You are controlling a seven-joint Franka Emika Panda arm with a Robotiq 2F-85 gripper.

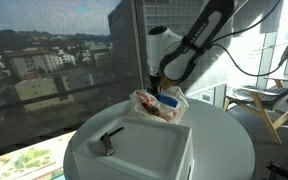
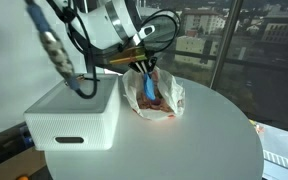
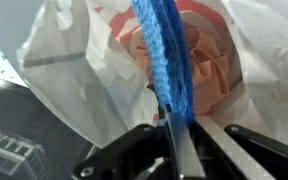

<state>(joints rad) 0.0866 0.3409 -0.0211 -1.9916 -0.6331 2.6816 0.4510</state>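
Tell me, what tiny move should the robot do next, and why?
Probably open the gripper: the fingers pinch the blue knitted strip, whose end hangs in the open mouth of the plastic bag, so letting go should settle it inside.

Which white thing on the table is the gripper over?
The crumpled red-printed bag, not the hard box; the gripper holds a blue strip above it.

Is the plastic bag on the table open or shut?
Open: in the wrist view the plastic bag gapes, pink contents showing behind the blue knitted strip in the gripper.
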